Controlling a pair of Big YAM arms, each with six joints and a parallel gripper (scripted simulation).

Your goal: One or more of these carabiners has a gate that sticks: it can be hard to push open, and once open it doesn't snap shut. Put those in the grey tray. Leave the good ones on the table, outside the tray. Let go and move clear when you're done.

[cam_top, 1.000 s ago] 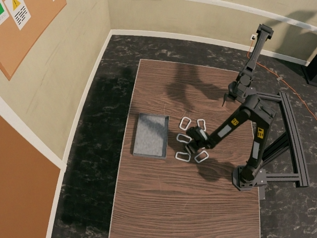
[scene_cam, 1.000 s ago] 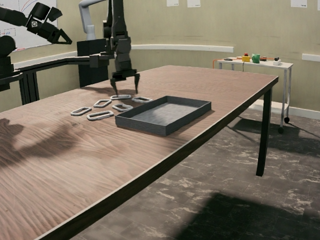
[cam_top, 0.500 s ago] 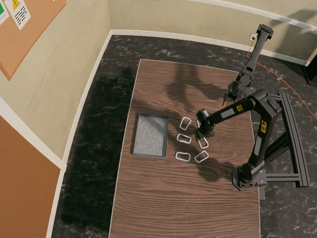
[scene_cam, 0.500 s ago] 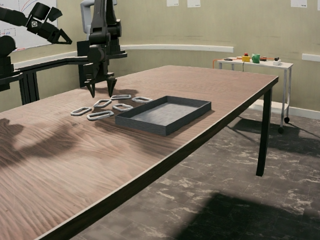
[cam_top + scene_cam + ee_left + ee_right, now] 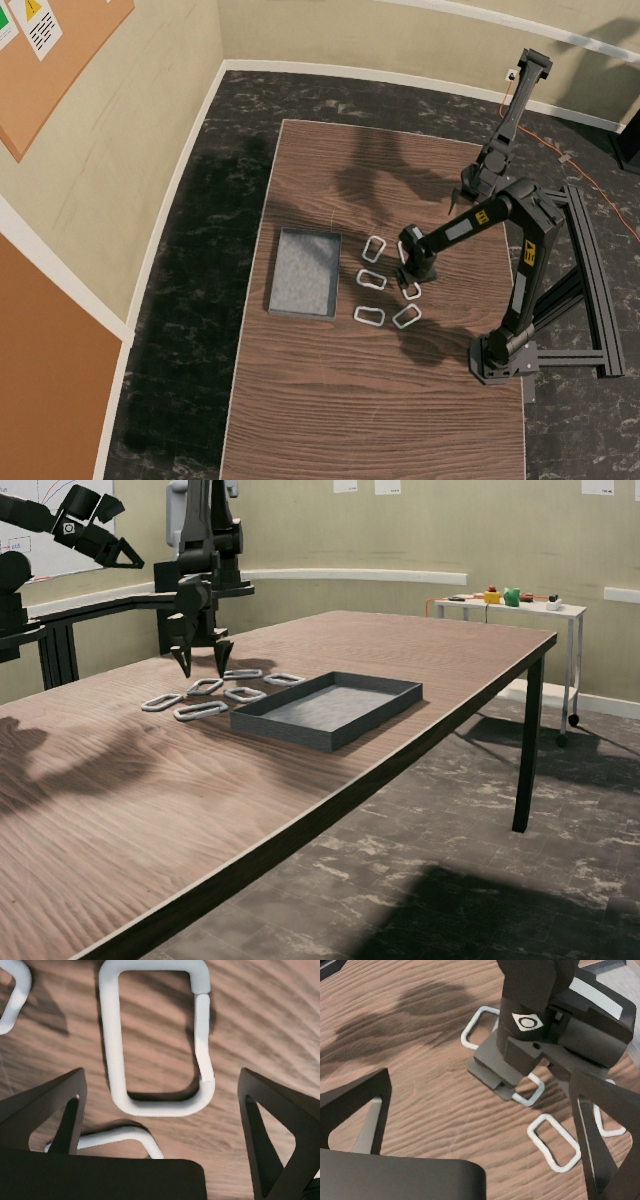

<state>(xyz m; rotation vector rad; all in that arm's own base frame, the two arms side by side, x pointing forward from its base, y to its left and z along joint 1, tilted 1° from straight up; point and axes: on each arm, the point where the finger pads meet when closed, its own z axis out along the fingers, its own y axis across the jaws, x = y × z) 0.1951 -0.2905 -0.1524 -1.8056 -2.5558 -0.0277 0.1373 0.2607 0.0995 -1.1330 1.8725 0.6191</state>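
Observation:
Several white carabiners lie flat on the wooden table beside the grey tray (image 5: 299, 313) (image 5: 279, 733). My left gripper (image 5: 408, 283) (image 5: 202, 661) (image 5: 162, 1078) is open and hangs low over one carabiner (image 5: 412, 292) (image 5: 205, 686) (image 5: 155, 1040), a finger on each long side, touching nothing. Its gate runs along the right side in the left wrist view. Other carabiners (image 5: 373, 249) (image 5: 371, 279) (image 5: 369, 315) (image 5: 406, 315) lie around it. My right gripper (image 5: 454, 198) (image 5: 124, 557) is open and empty, raised high over the table's far side. The tray is empty.
The left arm's wrist (image 5: 520, 1050) fills the middle of the right wrist view, with carabiners (image 5: 477, 1027) (image 5: 555, 1147) around it. A black frame (image 5: 589, 268) carries both arms at the table's edge. A white cart (image 5: 516, 606) stands by the wall.

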